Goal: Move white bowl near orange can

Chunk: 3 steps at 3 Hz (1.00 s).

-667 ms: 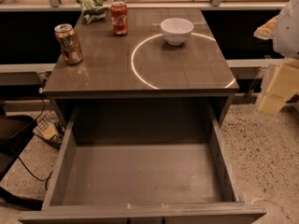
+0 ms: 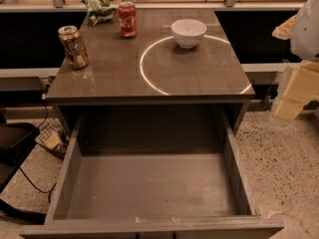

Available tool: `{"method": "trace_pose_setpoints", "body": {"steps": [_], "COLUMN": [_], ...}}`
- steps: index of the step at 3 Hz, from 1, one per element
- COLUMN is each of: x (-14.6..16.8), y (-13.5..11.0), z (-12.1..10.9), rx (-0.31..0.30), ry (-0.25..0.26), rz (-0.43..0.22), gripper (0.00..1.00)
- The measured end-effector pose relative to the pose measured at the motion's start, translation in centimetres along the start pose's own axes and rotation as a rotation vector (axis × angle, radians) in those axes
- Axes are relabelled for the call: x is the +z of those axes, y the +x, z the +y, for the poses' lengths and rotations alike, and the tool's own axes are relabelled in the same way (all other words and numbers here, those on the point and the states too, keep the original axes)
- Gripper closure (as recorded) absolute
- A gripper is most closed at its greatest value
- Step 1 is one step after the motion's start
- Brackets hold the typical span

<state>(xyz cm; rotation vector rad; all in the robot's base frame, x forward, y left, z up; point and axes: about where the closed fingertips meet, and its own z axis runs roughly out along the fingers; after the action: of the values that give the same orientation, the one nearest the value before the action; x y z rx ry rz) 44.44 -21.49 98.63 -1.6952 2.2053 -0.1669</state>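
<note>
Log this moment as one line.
bowl: table, back right | orange can: left edge, far from bowl | gripper: beyond right edge

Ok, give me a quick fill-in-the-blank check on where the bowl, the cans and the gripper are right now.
1. The white bowl sits on the back ____ part of the table.
2. The orange can stands by its ____ edge.
3. The cola can between them is ____.
4. The gripper hangs beside the table, at the view's ____ edge.
Missing words: right; left; red; right.
</note>
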Motion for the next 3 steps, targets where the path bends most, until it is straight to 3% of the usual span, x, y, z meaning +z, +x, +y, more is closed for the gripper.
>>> {"method": "trace_pose_setpoints", "body": {"steps": [1, 2, 3], "x": [1.7, 4.2, 6.4], "y": [-0.4, -2.4, -4.8], "z": [-2.9, -8.8, -13.7], "rx": [-0.013, -0.032, -0.051], "ry": [0.073, 0.196, 0.285], "rz": [-0.007, -0.063, -0.118], "gripper": [0.0, 0.0, 0.0]}}
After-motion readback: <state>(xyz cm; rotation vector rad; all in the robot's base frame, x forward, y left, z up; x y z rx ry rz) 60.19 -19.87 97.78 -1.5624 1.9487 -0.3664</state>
